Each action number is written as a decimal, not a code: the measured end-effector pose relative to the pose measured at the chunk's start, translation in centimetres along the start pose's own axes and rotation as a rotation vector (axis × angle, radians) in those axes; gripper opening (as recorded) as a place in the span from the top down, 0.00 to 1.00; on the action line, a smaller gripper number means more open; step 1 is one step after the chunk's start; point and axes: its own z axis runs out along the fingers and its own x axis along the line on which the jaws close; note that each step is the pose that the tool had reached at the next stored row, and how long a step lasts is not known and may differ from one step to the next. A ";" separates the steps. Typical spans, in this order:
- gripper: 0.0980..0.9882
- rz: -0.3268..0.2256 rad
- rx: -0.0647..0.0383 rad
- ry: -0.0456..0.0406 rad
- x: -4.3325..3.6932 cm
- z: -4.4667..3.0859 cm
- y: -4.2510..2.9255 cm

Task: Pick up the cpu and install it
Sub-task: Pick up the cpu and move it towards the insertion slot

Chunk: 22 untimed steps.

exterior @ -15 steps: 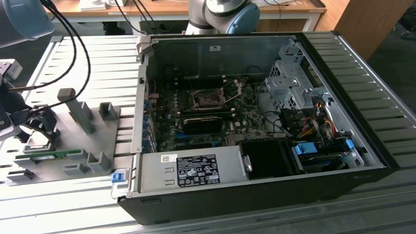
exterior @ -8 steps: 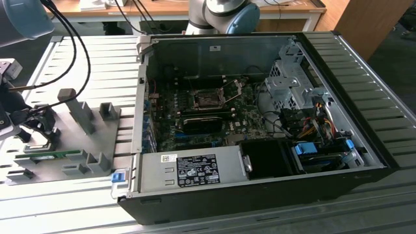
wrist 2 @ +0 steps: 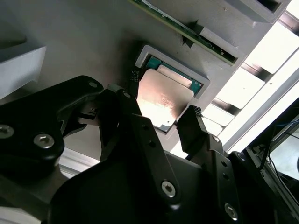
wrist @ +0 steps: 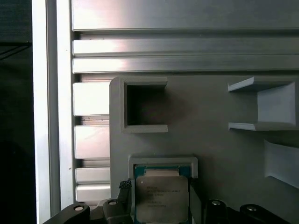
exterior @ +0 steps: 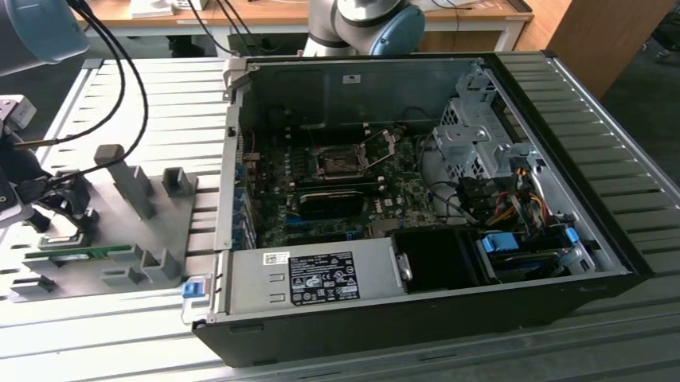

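Up close, two black fingers [wrist 2: 124, 105] of the one gripper [wrist 2: 162, 95], open wider than the chip and placed beside two opposite edges of the cpu [wrist: 162, 198]. One cpu only, silvery top up, not yet clamped or lifted, seated flat in its pale-walled pocket [wrist: 163, 161] on the grey fixture plate [wrist: 215, 121]. Side edges of the chip partly hidden by the fingers in only one wrist view, pocket wall close around the rest. Just beside the pocket, on the far side from the gripper body, one narrow green circuit strip [wrist 2: 177, 25]. Farther out on the same plate, one square open recess [wrist: 145, 105] and one open-sided grey bracket [wrist: 268, 105]. Seen in the exterior view, gripper [exterior: 62, 219] low over the plate, with at least four upright grey blocks [exterior: 123, 183] standing between it and one open computer case [exterior: 361, 60]. Case well apart from the gripper, holding one motherboard [exterior: 318, 211], one socket [exterior: 340, 163] near its middle, one silver power supply [exterior: 308, 278] along the near wall and one bundle of coloured wires [exterior: 510, 203] at the side farthest from the gripper. Two black cables [exterior: 133, 87] hanging down toward the gripper. Underneath everything, one slatted metal table [exterior: 606, 119].
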 end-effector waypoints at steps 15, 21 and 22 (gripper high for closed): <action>0.38 0.000 0.000 0.0024 -0.09 -0.25 0.00; 0.38 0.000 0.000 0.0022 -0.09 -0.02 -0.04; 0.38 0.000 0.000 0.0022 -0.08 0.01 -0.05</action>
